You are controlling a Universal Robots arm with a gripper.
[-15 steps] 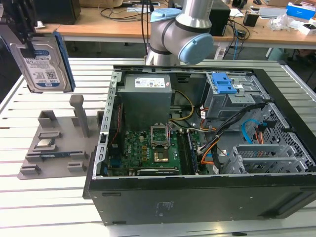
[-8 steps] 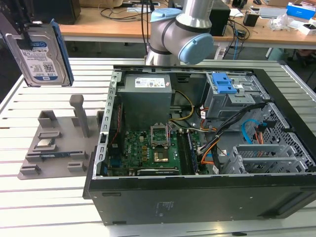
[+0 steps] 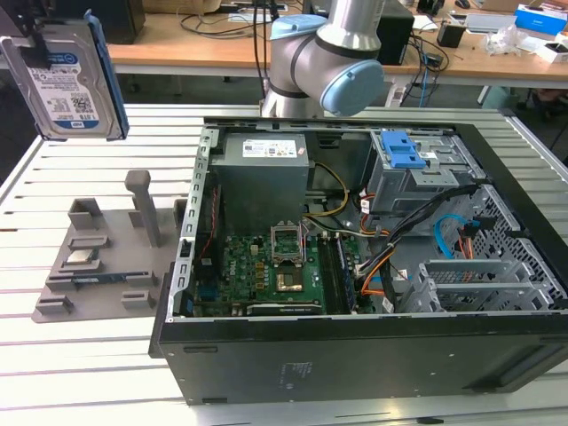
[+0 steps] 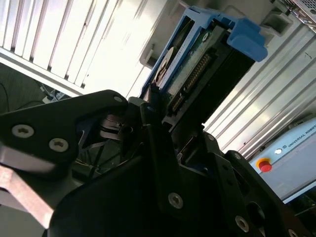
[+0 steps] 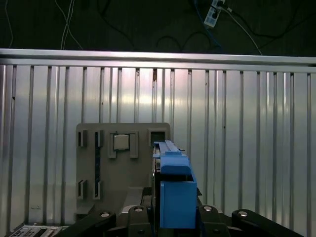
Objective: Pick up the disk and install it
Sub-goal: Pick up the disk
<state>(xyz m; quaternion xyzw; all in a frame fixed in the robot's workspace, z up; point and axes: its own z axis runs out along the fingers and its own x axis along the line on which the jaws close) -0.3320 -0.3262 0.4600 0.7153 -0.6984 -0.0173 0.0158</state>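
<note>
Open PC case sits nearest on the slatted surface, side panel off. Inside: motherboard, grey power-supply box behind it, blue-latched drive cage far right in the exterior view. Grey holder tray is just beside the case on the exterior view's left, with a small square chip seated in it. The disk is in the air at the exterior view's left, upright, label showing, well clear of the surface. Tool is closed on the disk's end, fingers clamped either side. Arm stands past the case, desks beyond.
</note>
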